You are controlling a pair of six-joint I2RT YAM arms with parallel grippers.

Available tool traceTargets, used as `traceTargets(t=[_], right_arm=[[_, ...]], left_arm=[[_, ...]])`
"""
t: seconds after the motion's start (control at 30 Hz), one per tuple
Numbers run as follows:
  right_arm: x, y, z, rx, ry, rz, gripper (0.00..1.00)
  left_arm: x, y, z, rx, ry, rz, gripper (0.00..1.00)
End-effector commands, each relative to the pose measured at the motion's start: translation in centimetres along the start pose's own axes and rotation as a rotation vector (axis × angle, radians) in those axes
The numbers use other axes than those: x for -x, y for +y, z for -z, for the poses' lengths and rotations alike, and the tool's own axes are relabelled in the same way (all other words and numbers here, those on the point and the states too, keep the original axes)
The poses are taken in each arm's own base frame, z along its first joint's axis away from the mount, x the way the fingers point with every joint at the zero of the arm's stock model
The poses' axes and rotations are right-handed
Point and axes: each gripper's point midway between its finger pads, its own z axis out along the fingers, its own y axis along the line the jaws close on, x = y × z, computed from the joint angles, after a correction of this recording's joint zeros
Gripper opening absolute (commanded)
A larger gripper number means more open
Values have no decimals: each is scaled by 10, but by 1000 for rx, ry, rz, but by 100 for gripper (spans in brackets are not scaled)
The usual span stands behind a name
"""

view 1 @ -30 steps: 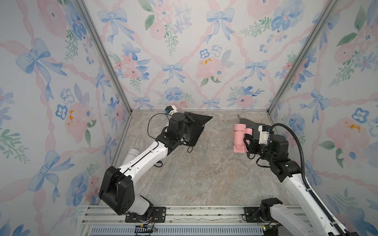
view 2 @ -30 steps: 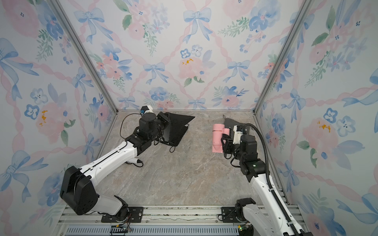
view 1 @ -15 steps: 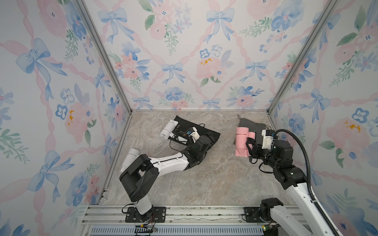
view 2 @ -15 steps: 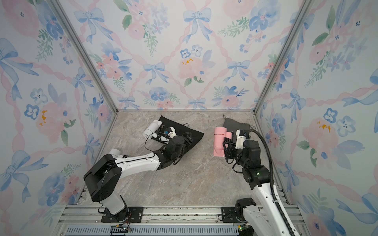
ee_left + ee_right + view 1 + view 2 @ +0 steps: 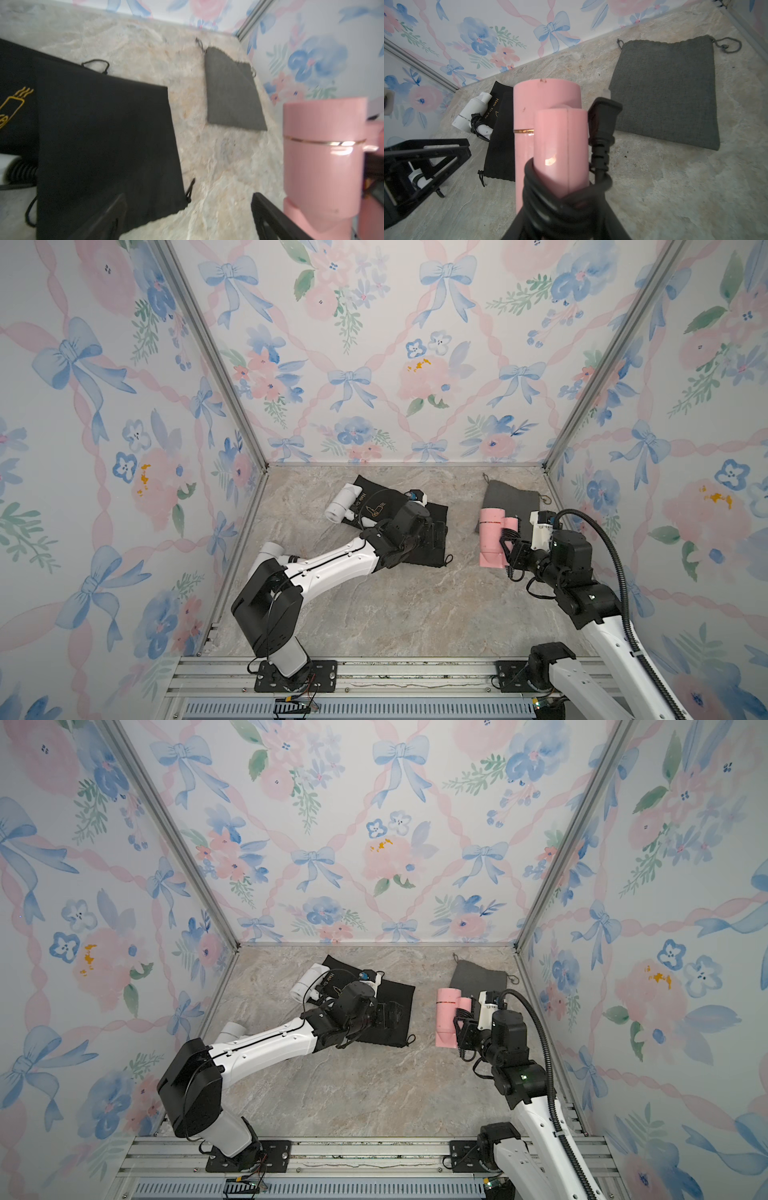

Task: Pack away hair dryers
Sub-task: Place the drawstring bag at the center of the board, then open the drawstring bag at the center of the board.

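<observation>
right gripper (image 5: pixel 564 218) is clenched on the pink plastic cylindrical hair dryer (image 5: pixel 546 116), its dark cord (image 5: pixel 560 203) coiled at the jaws. left gripper (image 5: pixel 188 195) gapes empty over the corner of the flat black cloth pouch (image 5: pixel 104 135). the flat grey cloth pouch (image 5: pixel 664 93) beyond the right jaws lies closed and unheld: pushing in could shove it away, the loose plug (image 5: pixel 604 116) snagging.

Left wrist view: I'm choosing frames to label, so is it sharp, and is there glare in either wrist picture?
Left wrist view: soft all over, edges of the black pouch smeared, a bright glint on the gold band of the pink dryer. Right wrist view: sharper, weave of the grey pouch crisp, a small glare spot on the dryer's handle, the nearest cord blurred.
</observation>
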Motion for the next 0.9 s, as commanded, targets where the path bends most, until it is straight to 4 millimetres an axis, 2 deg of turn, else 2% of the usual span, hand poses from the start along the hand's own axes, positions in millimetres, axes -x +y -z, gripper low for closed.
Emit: traceTargets(t=[0.0, 0.07, 0.17, 0.27, 0.37, 0.47, 0.53, 0.67, 0.87], right_arm=[[11, 10, -1, 36, -39, 21, 26], [10, 11, -1, 41, -34, 33, 26], [6, 10, -3, 40, -25, 35, 26], [3, 9, -4, 42, -27, 26, 26], [0, 7, -6, 40, -26, 18, 26], [-1, 7, -6, 39, -27, 17, 26], [-1, 6, -7, 33, -29, 19, 26], [-1, 3, -7, 25, -30, 26, 26], [-3, 0, -14, 25, -19, 21, 26]], left_arm=[[-43, -1, 23, -56, 192, -175, 94], [-40, -2, 38, -56, 198, -265, 94], [-20, 17, 60, 59, 149, -407, 93], [-11, 23, 68, 113, 125, -560, 89], [-19, 38, 52, 208, 170, -720, 83], [-43, 51, 31, 244, 268, -873, 81], [-51, 63, 20, 296, 314, -921, 80], [-65, 75, 3, 315, 376, -941, 78], [-87, 88, -27, 340, 469, -963, 68]])
